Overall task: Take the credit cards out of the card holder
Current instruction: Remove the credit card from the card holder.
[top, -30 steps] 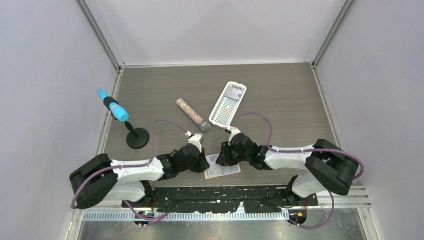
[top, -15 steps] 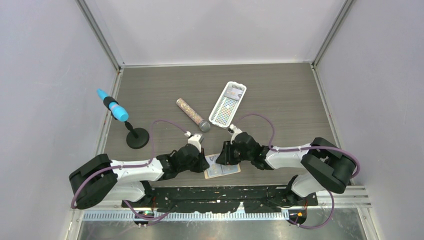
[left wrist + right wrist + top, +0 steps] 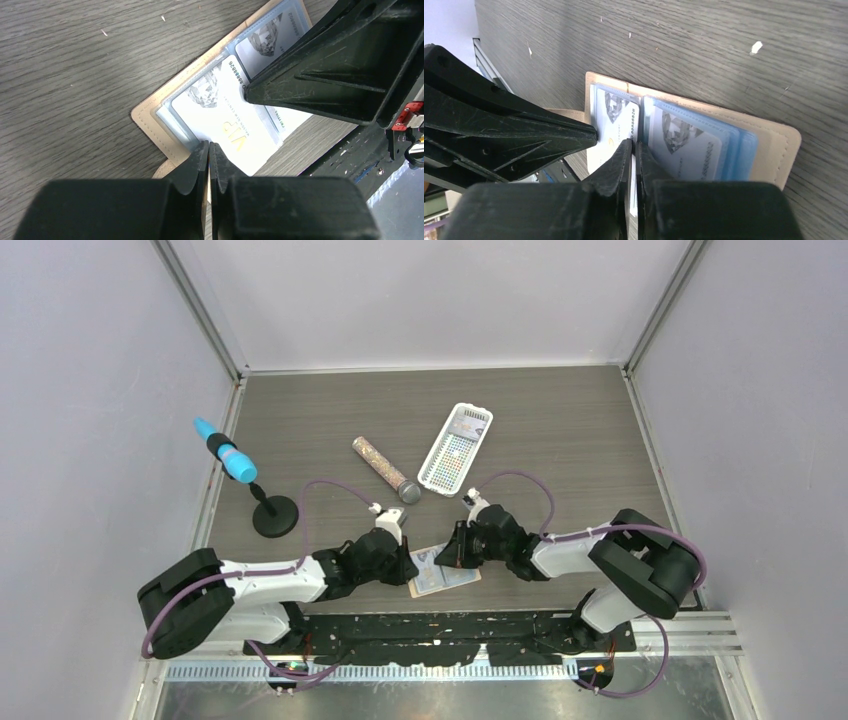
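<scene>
The tan card holder [image 3: 446, 578] lies open on the table near the front edge, between both grippers. A white credit card [image 3: 225, 125] with gold lettering sticks partly out of its pocket. Another pale credit card [image 3: 684, 145] sits inside a bluish pocket. My right gripper [image 3: 634, 143] is shut, with the white card's [image 3: 616, 131] thin edge showing between its fingertips. My left gripper [image 3: 209, 145] is shut with nothing held, its tips resting on the holder's tan edge [image 3: 150, 116] by the pocket. In the top view the left gripper [image 3: 407, 560] and right gripper [image 3: 446, 560] face each other over the holder.
A glittery tube [image 3: 385, 470] and a white slotted basket [image 3: 457, 447] lie beyond the holder. A blue pen-like object [image 3: 228, 455] stands on a black round base [image 3: 275, 516] at the left. The black mounting rail [image 3: 450, 625] runs just in front of the holder.
My right gripper has closed its jaws onto the white card's edge, and its arm has shifted slightly right. The left gripper has stayed shut in place.
</scene>
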Available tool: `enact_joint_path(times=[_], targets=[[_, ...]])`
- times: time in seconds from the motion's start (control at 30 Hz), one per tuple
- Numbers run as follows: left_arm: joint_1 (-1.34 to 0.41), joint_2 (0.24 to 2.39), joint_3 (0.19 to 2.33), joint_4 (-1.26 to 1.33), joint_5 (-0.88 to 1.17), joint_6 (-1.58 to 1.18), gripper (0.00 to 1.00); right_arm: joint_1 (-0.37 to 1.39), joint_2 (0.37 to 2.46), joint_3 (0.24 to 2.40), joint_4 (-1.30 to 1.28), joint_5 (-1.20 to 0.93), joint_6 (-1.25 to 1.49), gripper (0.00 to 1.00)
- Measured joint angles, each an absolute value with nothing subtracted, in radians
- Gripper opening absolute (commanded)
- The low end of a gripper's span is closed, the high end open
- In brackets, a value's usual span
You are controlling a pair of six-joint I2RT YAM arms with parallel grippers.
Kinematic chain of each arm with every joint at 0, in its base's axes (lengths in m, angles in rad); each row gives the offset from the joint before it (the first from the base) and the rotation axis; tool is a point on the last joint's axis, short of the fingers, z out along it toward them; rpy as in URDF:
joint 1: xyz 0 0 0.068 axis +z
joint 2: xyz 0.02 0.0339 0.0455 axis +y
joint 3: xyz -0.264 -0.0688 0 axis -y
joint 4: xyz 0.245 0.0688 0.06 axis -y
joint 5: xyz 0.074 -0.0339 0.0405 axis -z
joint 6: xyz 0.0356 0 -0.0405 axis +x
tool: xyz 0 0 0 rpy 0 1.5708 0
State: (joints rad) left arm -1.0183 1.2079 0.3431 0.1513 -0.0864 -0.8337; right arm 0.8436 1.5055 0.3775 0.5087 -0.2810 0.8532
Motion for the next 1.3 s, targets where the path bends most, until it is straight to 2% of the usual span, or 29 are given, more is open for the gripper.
enact_joint_path(times=[0.6, 0.93, 1.03, 1.3], targets=[[-1.019, 1.197, 0.344, 0.128, -0.117, -0.831, 0.03, 0.786, 1.441, 0.314, 0.54, -0.339, 0.864, 0.05], [-1.019, 1.197, 0.355, 0.105, -0.123, -0.828, 0.05, 0.768, 1.329, 0.309, 0.44, -0.331, 0.836, 0.05], [-1.019, 1.188, 0.357, 0.088, -0.124, -0.826, 0.1, 0.754, 1.261, 0.308, 0.37, -0.32, 0.818, 0.05], [-1.019, 1.079, 0.372, -0.016, -0.102, -0.818, 0.38, 0.735, 1.025, 0.301, 0.188, -0.276, 0.789, 0.05]])
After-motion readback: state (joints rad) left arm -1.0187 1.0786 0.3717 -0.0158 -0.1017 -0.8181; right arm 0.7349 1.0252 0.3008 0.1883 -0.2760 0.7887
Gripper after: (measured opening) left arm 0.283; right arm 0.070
